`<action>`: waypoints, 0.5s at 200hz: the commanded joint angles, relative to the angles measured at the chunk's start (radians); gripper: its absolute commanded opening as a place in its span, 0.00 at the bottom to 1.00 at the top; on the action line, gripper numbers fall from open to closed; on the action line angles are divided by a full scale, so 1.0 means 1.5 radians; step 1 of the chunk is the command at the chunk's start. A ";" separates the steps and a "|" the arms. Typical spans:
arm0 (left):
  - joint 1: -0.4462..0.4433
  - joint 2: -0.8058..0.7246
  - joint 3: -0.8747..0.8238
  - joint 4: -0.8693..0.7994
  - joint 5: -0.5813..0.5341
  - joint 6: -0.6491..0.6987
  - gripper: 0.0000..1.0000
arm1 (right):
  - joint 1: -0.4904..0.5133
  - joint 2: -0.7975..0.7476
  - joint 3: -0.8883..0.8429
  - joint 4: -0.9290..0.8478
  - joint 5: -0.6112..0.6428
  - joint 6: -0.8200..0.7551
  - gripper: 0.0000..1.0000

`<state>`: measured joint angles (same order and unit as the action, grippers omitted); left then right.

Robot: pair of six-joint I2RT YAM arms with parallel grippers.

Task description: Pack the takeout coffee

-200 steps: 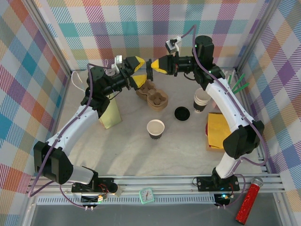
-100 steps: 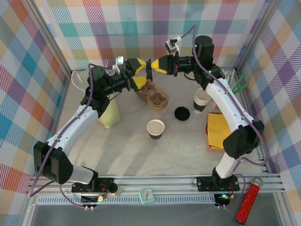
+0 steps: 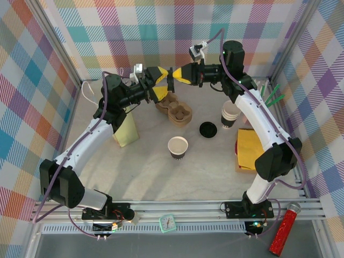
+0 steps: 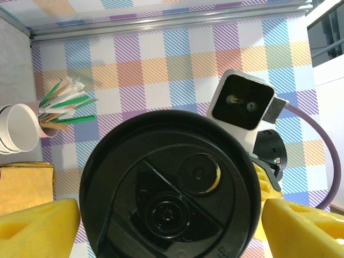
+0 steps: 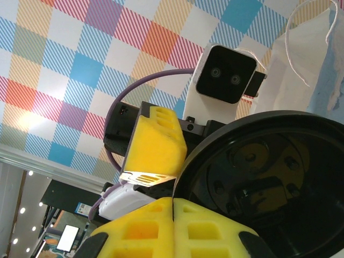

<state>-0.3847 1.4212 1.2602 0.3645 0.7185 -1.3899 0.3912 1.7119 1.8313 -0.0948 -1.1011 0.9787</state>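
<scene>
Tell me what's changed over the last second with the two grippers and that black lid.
The left gripper edged toward the right gripper, and its open jaws narrowed slightly around the black lid without closing on it. The right gripper stayed shut on the lid's rim. The open paper cup and the loose lid near it did not move.

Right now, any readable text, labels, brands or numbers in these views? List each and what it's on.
No text reads legibly in any view.
Small clock on the near rail: dial marks too small to read.
Black lid: moulded shapes, no lettering I can make out.
Small lit screen in the background: blurred, unreadable.
</scene>
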 commanded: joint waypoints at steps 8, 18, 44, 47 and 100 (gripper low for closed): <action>-0.008 0.006 0.021 0.007 0.021 0.002 0.86 | -0.003 -0.006 0.004 0.011 -0.011 -0.011 0.00; -0.009 0.006 0.021 0.012 0.020 0.000 0.84 | -0.003 -0.006 0.004 0.011 -0.011 -0.011 0.00; -0.011 0.010 0.024 0.023 0.022 -0.006 0.84 | -0.003 -0.005 0.002 0.011 -0.011 -0.011 0.00; -0.012 0.010 0.025 0.025 0.022 -0.006 0.84 | -0.003 -0.005 0.002 0.010 -0.011 -0.011 0.00; -0.015 0.013 0.020 0.061 0.022 -0.026 0.80 | -0.001 -0.005 0.001 0.007 -0.011 -0.013 0.00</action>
<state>-0.3992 1.4338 1.2613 0.3790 0.7250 -1.3987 0.3912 1.7119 1.8317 -0.0948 -1.1015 0.9787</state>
